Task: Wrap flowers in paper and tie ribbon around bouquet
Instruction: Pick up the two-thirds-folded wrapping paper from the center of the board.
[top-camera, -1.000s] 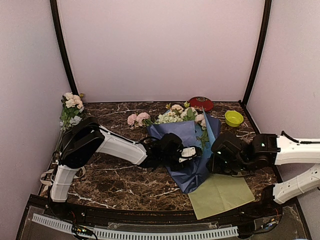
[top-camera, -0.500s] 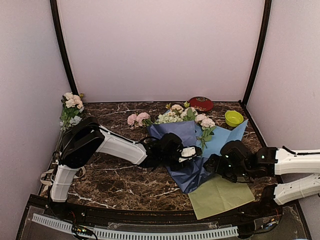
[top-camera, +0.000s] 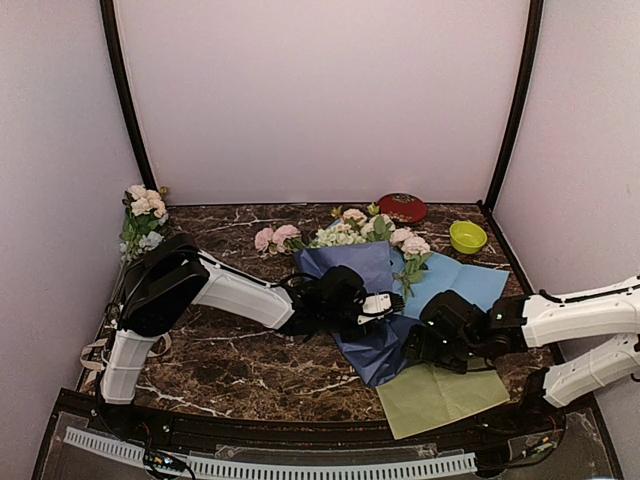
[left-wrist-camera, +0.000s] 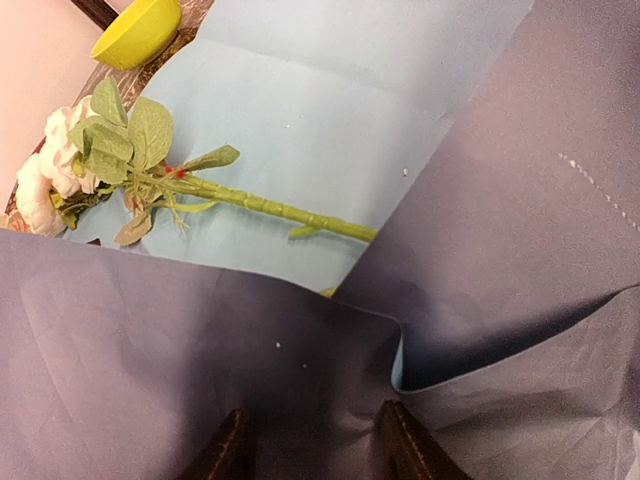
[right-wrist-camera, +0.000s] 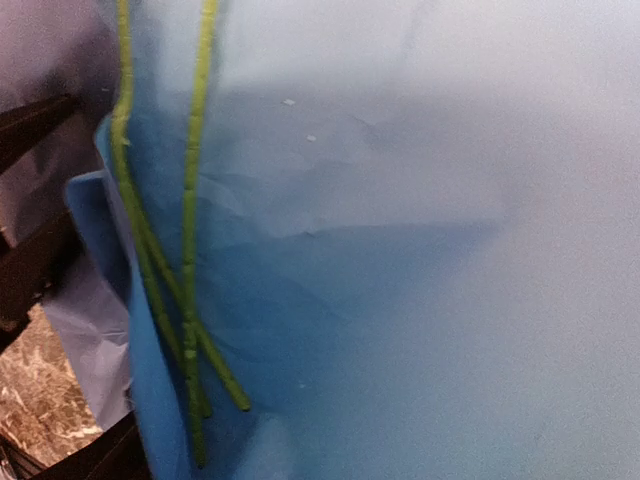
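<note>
Reaching in from both sides, two arms meet over the paper (top-camera: 462, 285) at mid-counter (top-camera: 240, 365) in the overhead view. The sheet lies partly folded: a dark navy flap covers its left half and a lighter blue panel lies flat to the right, its far corner near a yellow bowl (top-camera: 467, 237). The flowers (top-camera: 352, 230) rest on it, heads fanned past its far edge toward the back wall, near a red round dish (top-camera: 402, 207). The sheet's near tip touches a yellow-green sheet (top-camera: 440, 395) at the counter's front edge. Open marble lies left of the wrap and in front of the left arm, and a spare bunch (top-camera: 143, 213) sits at the far-left edge. The left pincer (top-camera: 388, 306) lies on the navy fold. The right pincer (top-camera: 413, 348) sits low at the paper's near right edge.

Left wrist view: two dark fingertips (left-wrist-camera: 232, 455) stand partly apart with navy paper filling the gap; whether they pinch it cannot be told. Beyond the fold's edge a leafy stem (left-wrist-camera: 270, 208) lies across the light blue panel.

Right wrist view: light blue paper fills nearly the whole frame, very close. Thin green stems (right-wrist-camera: 190, 250) run down along its left edge. Dark fingers (right-wrist-camera: 35, 125) show spread wide at the left margin, gripping nothing visible, with marble in the lower corner.
</note>
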